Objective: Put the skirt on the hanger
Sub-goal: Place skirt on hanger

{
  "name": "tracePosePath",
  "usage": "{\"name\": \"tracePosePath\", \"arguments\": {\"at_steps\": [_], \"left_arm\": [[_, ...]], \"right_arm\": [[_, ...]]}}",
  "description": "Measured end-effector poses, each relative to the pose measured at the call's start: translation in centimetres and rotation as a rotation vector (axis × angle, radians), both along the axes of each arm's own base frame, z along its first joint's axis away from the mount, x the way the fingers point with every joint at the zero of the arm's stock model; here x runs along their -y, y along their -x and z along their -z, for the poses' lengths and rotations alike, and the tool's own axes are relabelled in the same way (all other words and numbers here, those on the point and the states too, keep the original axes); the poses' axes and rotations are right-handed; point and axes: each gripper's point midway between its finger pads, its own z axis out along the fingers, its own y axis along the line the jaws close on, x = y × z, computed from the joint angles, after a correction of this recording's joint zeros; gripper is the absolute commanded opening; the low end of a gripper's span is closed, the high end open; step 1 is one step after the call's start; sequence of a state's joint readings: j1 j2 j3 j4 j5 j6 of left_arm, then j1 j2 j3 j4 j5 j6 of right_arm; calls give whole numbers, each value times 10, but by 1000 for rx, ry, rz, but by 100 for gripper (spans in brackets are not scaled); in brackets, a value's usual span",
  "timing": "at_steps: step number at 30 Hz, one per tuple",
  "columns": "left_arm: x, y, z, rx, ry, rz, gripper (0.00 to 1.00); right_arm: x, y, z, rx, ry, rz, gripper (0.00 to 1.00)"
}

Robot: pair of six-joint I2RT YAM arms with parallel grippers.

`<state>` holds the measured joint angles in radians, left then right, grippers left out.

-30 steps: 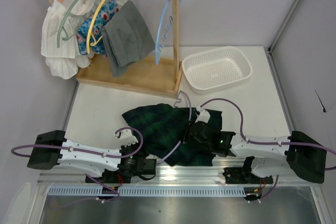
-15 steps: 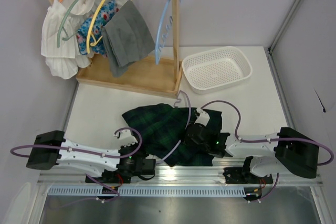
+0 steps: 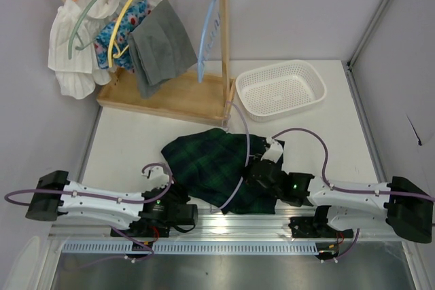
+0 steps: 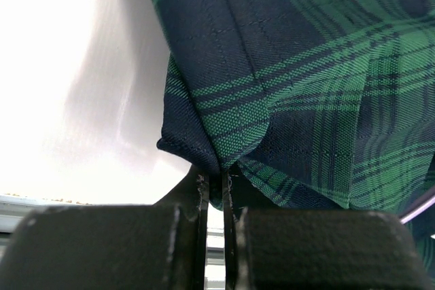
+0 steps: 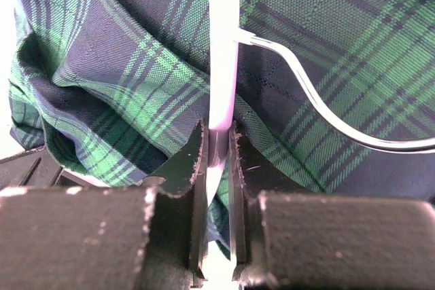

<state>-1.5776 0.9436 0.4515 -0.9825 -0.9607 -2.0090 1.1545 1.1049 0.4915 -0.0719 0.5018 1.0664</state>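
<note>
Plaid skirt (image 4: 292,66), barely pinched by the left hand (image 4: 214,191), may slip free if the right hand (image 5: 217,157), clamping the hanger (image 5: 223,32), pulls.

The skirt (image 3: 207,164) lies on the worktop (image 3: 129,144) near its front edge, between the two arms. The hanger (image 3: 243,142) runs front to back across the skirt's right part. The left hand (image 4: 212,183) sits at the skirt's front-left corner, the cloth between its fingers. The right hand (image 5: 216,142) sits at the skirt's right, with the hanger between its fingers. The rack (image 3: 163,96) stands at back left, and the basket (image 3: 285,66) is just right of it.
</note>
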Motion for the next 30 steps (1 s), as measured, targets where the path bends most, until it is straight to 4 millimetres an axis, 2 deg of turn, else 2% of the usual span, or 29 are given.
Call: {"name": "tracePosePath", "arguments": {"at_steps": [7, 13, 19, 20, 22, 23, 25, 28, 30], "left_arm": [[7, 0, -1, 0, -21, 0, 0], [9, 0, -3, 1, -4, -3, 0], [19, -2, -8, 21, 35, -5, 1], [23, -3, -10, 26, 36, -5, 15], [30, -4, -13, 33, 10, -1, 57], [33, -4, -14, 37, -11, 2, 69], [37, -6, -18, 55, -39, 0, 81], [50, -11, -33, 87, -16, -3, 93], [58, -13, -46, 108, 48, 0, 94]], "right_arm": [[10, 2, 2, 3, 28, 2, 0], [24, 2, -15, 36, 21, -2, 0], [42, -12, -30, 69, 34, -37, 0], [43, -14, -31, 69, 46, -49, 0], [44, -16, -35, 75, 71, -72, 0], [44, -18, -38, 82, 95, -87, 0], [44, -21, -41, 90, 134, -109, 0], [46, -22, -41, 87, 203, -149, 0], [49, -21, -46, 90, 244, -176, 0]]}}
